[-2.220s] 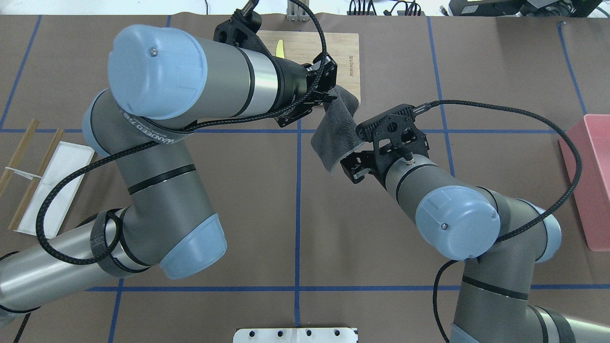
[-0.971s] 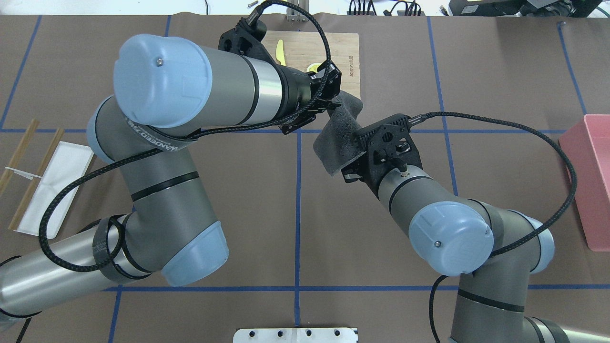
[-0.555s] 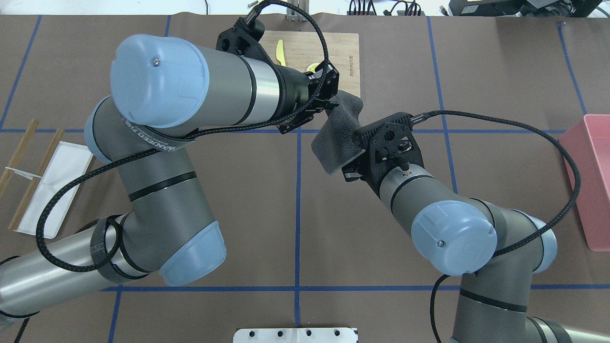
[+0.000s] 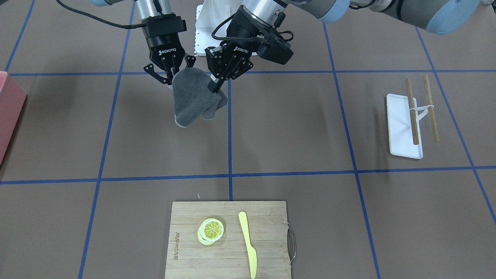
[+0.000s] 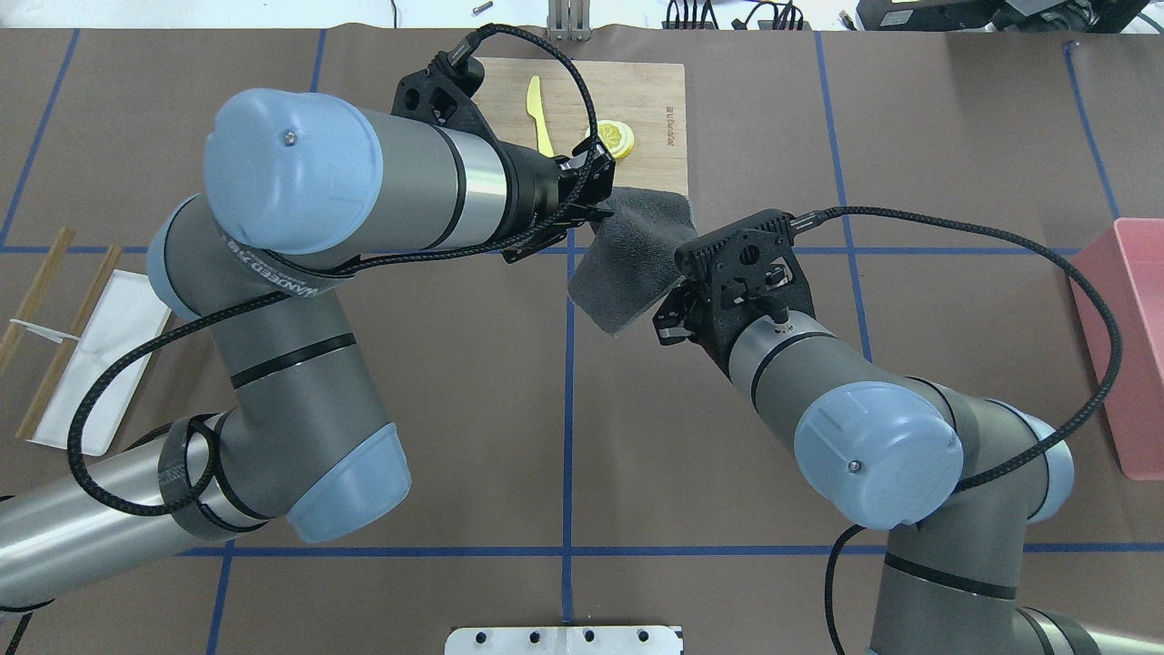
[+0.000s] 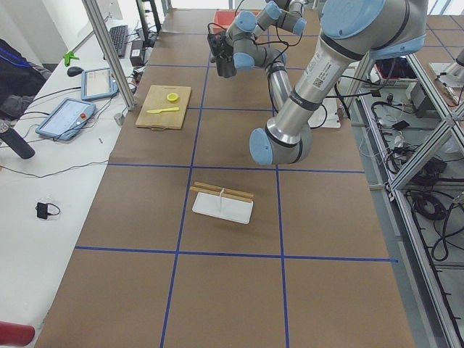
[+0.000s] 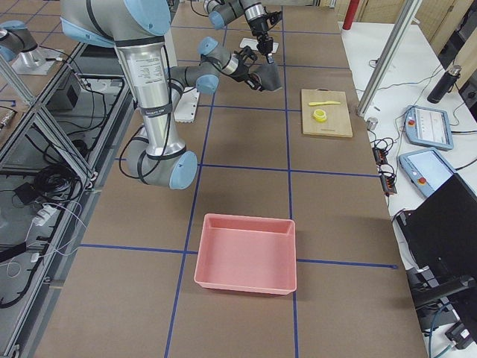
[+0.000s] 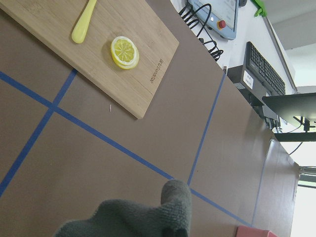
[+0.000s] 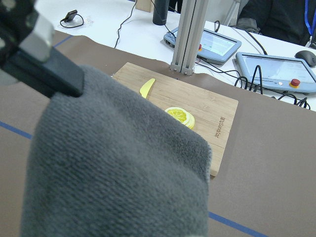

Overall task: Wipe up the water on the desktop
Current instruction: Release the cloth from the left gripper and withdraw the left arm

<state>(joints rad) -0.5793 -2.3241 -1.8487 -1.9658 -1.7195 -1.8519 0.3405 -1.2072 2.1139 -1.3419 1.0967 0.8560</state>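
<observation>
A dark grey cloth (image 4: 192,99) hangs between my two grippers above the brown desktop (image 4: 290,128), near its middle tape cross. My left gripper (image 4: 215,87) is shut on one upper corner of the cloth. My right gripper (image 4: 170,82) is shut on the other upper edge. In the overhead view the cloth (image 5: 632,259) spans from the left gripper (image 5: 600,211) to the right gripper (image 5: 673,309). The cloth fills the right wrist view (image 9: 113,163) and shows at the bottom of the left wrist view (image 8: 143,217). No water shows on the desktop.
A bamboo cutting board (image 4: 267,232) with a lemon slice (image 4: 212,229) and a yellow knife (image 4: 248,244) lies at the far edge. A white tray (image 4: 403,128) with two wooden sticks lies on the robot's left. A pink bin (image 5: 1132,346) stands on its right.
My left gripper has moved slightly down and toward the robot's left with its corner. The lemon slice now shows in the overhead view. The right gripper has barely moved.
</observation>
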